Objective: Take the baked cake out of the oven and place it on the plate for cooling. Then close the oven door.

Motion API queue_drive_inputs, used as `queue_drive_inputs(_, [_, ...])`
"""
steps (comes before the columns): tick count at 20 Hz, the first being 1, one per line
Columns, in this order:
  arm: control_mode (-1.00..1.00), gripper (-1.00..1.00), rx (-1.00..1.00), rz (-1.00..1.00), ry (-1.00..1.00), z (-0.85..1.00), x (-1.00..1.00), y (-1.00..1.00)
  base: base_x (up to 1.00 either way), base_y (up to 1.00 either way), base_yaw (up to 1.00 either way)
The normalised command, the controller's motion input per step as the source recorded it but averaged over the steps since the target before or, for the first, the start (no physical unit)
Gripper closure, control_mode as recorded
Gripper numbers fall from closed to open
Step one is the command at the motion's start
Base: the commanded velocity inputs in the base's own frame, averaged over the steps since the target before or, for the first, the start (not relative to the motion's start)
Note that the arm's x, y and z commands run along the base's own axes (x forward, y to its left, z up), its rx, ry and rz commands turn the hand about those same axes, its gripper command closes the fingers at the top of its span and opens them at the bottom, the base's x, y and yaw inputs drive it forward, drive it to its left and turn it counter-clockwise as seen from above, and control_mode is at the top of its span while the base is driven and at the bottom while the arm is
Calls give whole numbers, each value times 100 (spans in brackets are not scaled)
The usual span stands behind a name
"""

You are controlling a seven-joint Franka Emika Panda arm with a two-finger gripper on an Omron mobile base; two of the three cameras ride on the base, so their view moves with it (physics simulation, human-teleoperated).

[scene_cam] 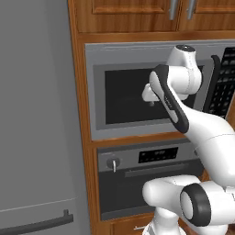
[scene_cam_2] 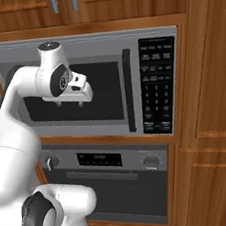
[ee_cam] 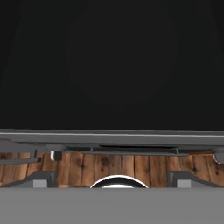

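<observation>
The oven (scene_cam_2: 112,185) sits shut just below the microwave (scene_cam_2: 89,88), its door (scene_cam_2: 116,198) upright and flush, the bar handle (scene_cam_2: 105,174) running across under the control strip (scene_cam_2: 108,158). The cake is presumably inside, behind that door; I cannot see it, nor a plate.

The gripper (scene_cam_2: 69,104) hangs in front of the microwave window, above the oven, fingers spread wide with nothing between them.

The risk, as I judge it: the hand is level with the wrong appliance. Coming down from here, it could knock the oven's knobs (scene_cam_2: 52,162) or catch the microwave's lower edge instead of landing on the bar handle. A shallow grip there would slip as the door swings down.
</observation>
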Motion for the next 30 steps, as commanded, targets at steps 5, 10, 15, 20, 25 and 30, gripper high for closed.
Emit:
queue_drive_inputs(5, [100, -100, 0, 0, 0, 0, 0, 0, -25, -46, 0])
queue_drive_inputs(10, [100, -100, 0, 0, 0, 0, 0, 0, -51, -2, 0])
queue_drive_inputs(15, [100, -100, 0, 0, 0, 0, 0, 0, -31, -1, 0])
queue_drive_inputs(20, [100, -100, 0, 0, 0, 0, 0, 0, -22, -23, 15])
queue_drive_inputs(25, [100, -100, 0, 0, 0, 0, 0, 0, -44, -22, 25])
queue_drive_inputs(30, [100, -100, 0, 0, 0, 0, 0, 0, -52, -24, 21])
